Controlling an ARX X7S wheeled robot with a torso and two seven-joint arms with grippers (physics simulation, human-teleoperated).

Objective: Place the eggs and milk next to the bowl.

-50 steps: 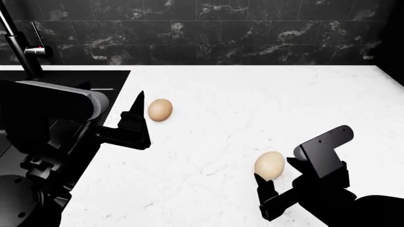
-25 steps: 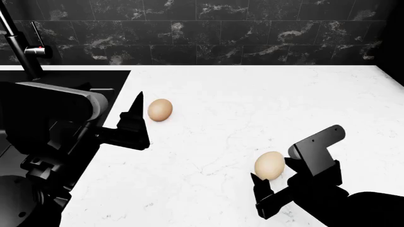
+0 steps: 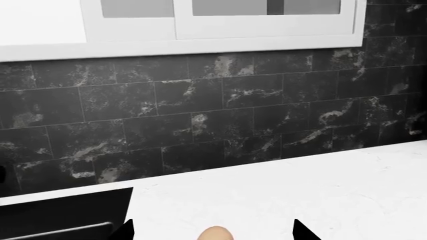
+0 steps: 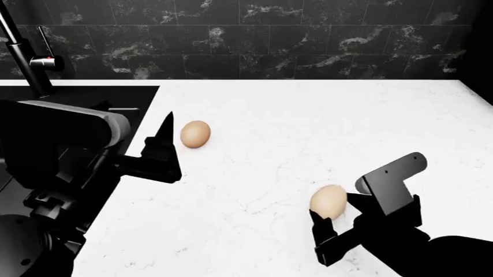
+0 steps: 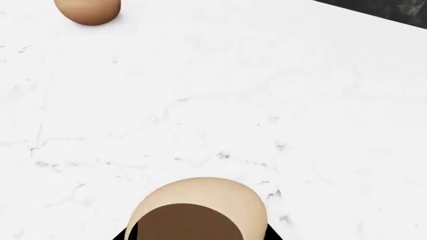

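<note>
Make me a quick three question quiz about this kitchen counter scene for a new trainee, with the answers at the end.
1. How many eggs lie on the white counter?
2. True or false: the bowl shows in the head view.
3. Which gripper has an egg between its fingers: A left, B right, C neither?

Key:
1. Two: the far egg beside the left gripper and the near egg.
2. False; neither bowl nor milk is in view.
3. B: the near egg is gripped between the closed fingers of the right gripper.

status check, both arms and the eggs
Left gripper open beside far tan egg. Right gripper closed on near tan egg. Nothing in the way.
</note>
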